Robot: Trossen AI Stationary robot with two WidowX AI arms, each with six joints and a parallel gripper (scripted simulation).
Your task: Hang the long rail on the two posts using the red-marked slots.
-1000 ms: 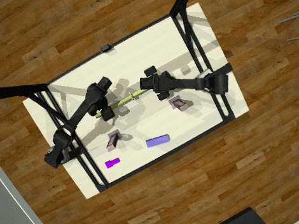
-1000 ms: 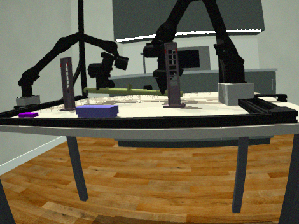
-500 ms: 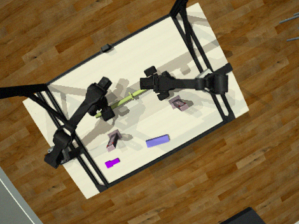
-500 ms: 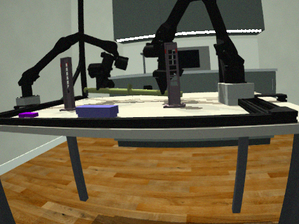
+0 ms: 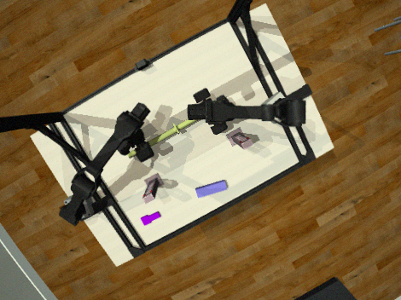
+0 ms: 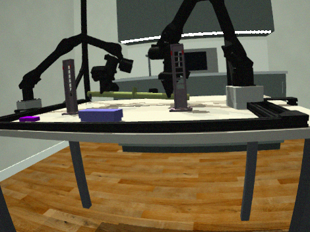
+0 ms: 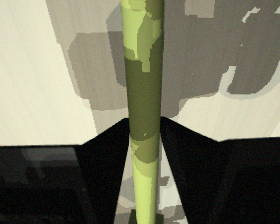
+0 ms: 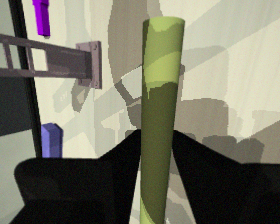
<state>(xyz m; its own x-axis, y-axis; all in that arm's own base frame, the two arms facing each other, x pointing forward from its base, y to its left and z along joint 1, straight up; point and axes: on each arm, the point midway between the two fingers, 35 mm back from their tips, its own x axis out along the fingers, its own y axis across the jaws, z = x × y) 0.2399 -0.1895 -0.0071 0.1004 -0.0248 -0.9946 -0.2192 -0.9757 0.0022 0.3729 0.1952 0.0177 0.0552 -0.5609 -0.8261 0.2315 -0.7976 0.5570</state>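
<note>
Left gripper (image 5: pixel 197 118) (image 6: pixel 169 95) (image 7: pixel 145 122): closed to a part-open width, clamped across the long rail (image 5: pixel 166 135) (image 6: pixel 148 95) (image 7: pixel 145 95) (image 8: pixel 160 110). Right gripper (image 5: pixel 138 147) (image 6: pixel 105 91) (image 8: pixel 157 135): likewise part open, clamped on the same rail near one end. Location of rail: low over the table, behind both posts as seen from outside; contact with table top, cannot tell. Receiving fixtures: post on the right arm's side (image 5: pixel 148 198) (image 6: pixel 66 89) (image 8: pixel 75 62) and post on the left arm's side (image 5: pixel 235 134) (image 6: pixel 173 66), upright, with red marks high up. Step in hand, by judgement: paired lift. Raise both ends at one rate — spacing between grips constant, rail level, no twist. Clear the marked slots in height before advancing, then align each hook with its own slot. Risks: uneven lift, slip or roll in the pads, a knock against a post. Keep both grips firm until fully seated — only then release.
</note>
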